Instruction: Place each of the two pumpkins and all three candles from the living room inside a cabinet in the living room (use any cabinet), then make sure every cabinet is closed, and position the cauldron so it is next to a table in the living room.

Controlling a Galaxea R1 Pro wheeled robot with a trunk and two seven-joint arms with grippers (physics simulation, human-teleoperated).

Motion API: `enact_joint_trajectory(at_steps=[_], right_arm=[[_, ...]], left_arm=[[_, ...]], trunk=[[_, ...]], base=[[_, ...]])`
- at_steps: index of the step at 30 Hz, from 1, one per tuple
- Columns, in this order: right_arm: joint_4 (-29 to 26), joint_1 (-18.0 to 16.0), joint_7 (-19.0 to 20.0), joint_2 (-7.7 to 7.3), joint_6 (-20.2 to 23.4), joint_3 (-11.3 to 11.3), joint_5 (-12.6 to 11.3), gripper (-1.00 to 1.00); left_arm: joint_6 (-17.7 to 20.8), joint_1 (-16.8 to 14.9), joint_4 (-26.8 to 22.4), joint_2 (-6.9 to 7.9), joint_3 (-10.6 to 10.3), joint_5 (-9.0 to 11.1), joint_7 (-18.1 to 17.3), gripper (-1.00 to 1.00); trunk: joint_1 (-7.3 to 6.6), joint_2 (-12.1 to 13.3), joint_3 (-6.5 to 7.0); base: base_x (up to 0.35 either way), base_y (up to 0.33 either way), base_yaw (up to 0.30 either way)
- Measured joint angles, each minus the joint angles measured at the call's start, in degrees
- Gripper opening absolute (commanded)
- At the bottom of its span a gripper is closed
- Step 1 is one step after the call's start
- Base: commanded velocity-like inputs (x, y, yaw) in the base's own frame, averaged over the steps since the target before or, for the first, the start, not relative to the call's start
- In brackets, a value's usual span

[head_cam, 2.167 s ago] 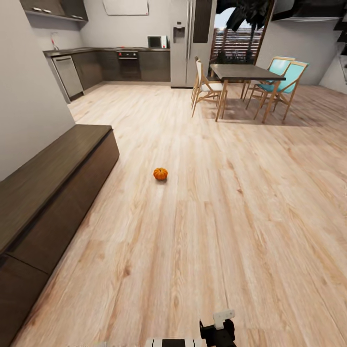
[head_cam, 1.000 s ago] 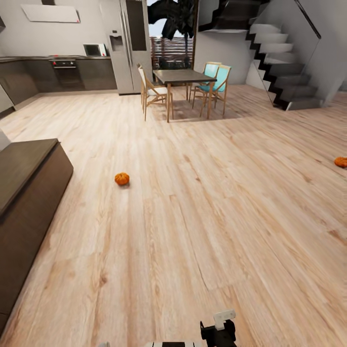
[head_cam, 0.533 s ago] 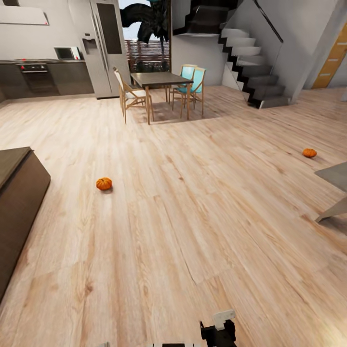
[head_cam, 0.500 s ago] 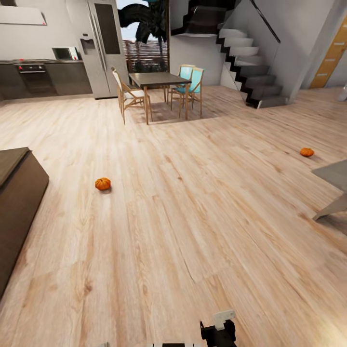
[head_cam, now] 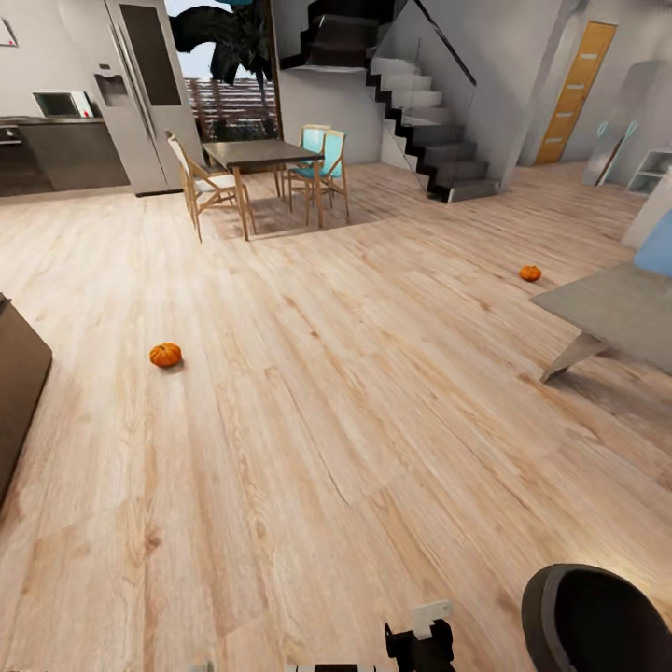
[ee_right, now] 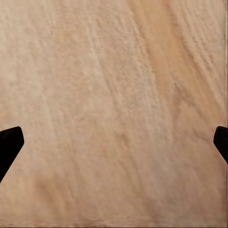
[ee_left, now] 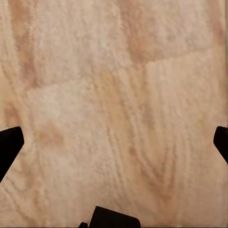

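- Left claw [ee_left: 114, 142] and right claw [ee_right: 114, 142] spread wide, empty, aimed at bare floor [head_cam: 355, 420].
- Near pumpkin [head_cam: 165, 355] on floor at left, beside cabinet [head_cam: 17, 392] end; far pumpkin [head_cam: 530, 273] just beyond coffee table [head_cam: 607, 303] at right.
- Cauldron [head_cam: 597, 621] at near right corner.
- Best to fetch the near pumpkin first: stop short, centre it between the tips, lower slowly.

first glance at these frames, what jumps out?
Two orange spots on bare wooden floor: the near pumpkin at left, by the dark cabinet, and the far pumpkin at right, beyond the grey coffee table. The black cauldron bulges into the bottom right corner.
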Motion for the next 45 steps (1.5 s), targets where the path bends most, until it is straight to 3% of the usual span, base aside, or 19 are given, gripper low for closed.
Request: enact_joint_trajectory(at_steps=[10,28,45], right_arm=[[0.2,0.0,4.3,-0.23,0.0,0.0,0.0,1.0],[0.1,0.5,4.6,-0.47,-0.2,0.0,0.0,1.0],[-0.1,0.8,4.6,-0.4,-0.2,0.0,0.1,1.0]], left_arm=[[0.0,0.0,0.0,0.0,0.0,0.0,0.0,1.0],[0.1,0.0,0.0,-0.08,0.0,-0.1,0.0,1.0],[0.0,0.0,0.4,-0.26,-0.1,-0.2,0.1,1.0]], trunk=[[0.0,0.0,-0.11],[0.0,0.0,0.99],[0.0,0.0,1.78]], base=[[-0.134,0.171,-0.267],[0.127,0.252,-0.246],[0.082,0.022,-0.202]])
